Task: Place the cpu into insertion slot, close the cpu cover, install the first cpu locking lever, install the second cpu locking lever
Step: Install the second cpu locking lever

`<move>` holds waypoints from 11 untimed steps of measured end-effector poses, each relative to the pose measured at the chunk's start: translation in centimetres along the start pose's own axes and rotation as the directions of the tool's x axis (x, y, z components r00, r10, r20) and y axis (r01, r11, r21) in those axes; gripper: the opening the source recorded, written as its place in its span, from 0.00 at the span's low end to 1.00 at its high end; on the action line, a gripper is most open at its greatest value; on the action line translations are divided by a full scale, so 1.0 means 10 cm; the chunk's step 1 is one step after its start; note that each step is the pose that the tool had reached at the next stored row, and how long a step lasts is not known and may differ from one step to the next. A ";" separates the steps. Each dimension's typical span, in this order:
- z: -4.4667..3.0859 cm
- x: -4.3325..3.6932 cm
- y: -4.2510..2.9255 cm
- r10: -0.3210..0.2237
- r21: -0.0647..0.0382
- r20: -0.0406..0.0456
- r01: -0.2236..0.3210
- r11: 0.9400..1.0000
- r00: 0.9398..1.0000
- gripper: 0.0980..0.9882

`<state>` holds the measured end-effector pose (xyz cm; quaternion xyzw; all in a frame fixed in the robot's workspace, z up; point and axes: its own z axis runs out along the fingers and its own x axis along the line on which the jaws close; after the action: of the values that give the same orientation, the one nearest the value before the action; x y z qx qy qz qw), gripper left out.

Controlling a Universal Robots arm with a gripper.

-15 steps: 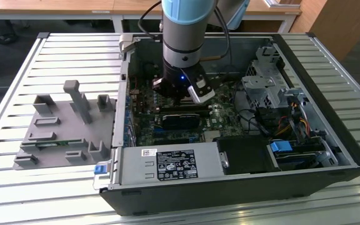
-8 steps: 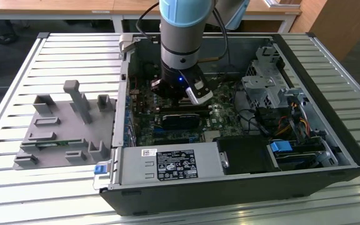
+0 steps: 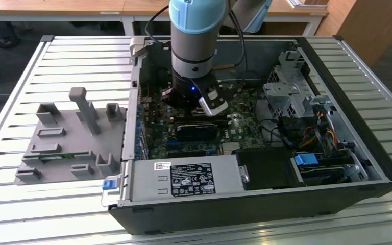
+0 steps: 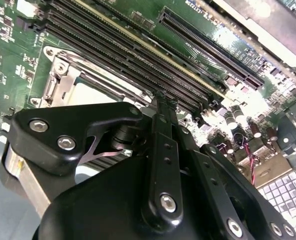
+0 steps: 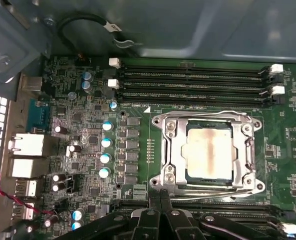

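Hovering just beside socket: gripper, fingers pressed together, empty. Ahead of it, cpu seated under closed cpu cover.

Exterior view high, oblique; wrist views close, sharing motherboard.

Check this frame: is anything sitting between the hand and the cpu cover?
Nothing visible does. In the first wrist view the hand sits just off the cpu cover's edge, above the green board. The cover lies flat around the cpu.
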<state>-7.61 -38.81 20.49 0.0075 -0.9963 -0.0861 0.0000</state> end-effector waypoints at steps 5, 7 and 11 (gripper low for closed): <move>0.036 0.004 -0.006 -0.002 -0.013 0.000 0.002 1.000 1.000 0.01; 0.051 0.003 -0.008 -0.002 -0.019 0.000 0.002 1.000 1.000 0.01; 0.078 0.004 -0.014 -0.003 -0.031 0.000 0.003 1.000 1.000 0.01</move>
<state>-7.65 -38.81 19.70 0.0089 -0.9948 -0.1018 0.0001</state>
